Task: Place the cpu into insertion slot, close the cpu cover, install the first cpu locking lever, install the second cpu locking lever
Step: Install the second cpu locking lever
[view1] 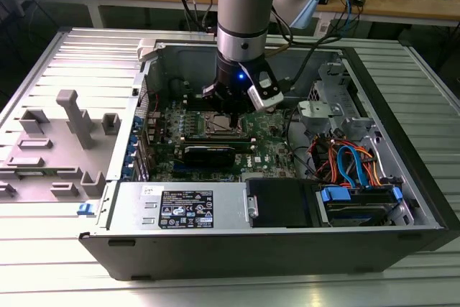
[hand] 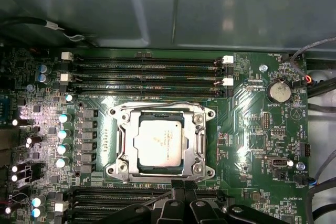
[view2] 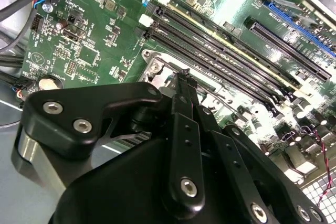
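The cpu [hand: 159, 142] already sits in the insertion slot [hand: 160, 174] with the cpu cover [hand: 124, 148] down around it, while the gripper [hand: 178, 186], fingers pressed together and empty, hovers just beside the slot's edge, and whether the levers are locked I cannot tell.

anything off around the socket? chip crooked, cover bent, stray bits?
Nothing stands out. In the first wrist view the cpu lies flat and square in the insertion slot, with the cpu cover framing it evenly. The claw sits at the socket's edge by the memory slots. No loose parts on the motherboard.
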{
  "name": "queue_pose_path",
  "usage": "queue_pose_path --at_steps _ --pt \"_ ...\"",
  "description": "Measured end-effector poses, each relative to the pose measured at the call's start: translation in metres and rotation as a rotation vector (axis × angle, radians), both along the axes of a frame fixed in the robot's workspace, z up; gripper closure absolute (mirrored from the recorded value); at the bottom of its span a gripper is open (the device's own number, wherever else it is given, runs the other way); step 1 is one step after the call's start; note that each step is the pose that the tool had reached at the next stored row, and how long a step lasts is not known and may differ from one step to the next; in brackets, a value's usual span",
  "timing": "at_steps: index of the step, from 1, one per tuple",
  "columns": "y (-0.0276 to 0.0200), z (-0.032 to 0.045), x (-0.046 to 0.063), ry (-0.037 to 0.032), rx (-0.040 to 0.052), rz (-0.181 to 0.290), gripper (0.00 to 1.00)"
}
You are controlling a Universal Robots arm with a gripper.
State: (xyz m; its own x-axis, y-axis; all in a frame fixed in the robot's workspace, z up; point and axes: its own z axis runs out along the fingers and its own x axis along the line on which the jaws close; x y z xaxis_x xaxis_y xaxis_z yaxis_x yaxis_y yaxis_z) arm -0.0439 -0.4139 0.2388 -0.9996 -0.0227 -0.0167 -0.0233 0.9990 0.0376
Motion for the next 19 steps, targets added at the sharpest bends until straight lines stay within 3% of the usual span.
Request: queue_pose_path --at_steps 11,12,13,14,19 --pt "-0.0008 0.0 0.0 0.0001 0.0 0.0 0.89" --pt "-0.0014 0.0009 -0.007 0.0 0.001 0.0 0.89" --pt "-0.0052 0.0008 -0.015 0.0001 0.002 0.0 0.89" --pt "-0.0085 0.0009 -0.015 0.0 0.0019 0.007 0.89" --pt "-0.0099 0.0009 -0.021 0.0 0.0025 0.012 0.89"
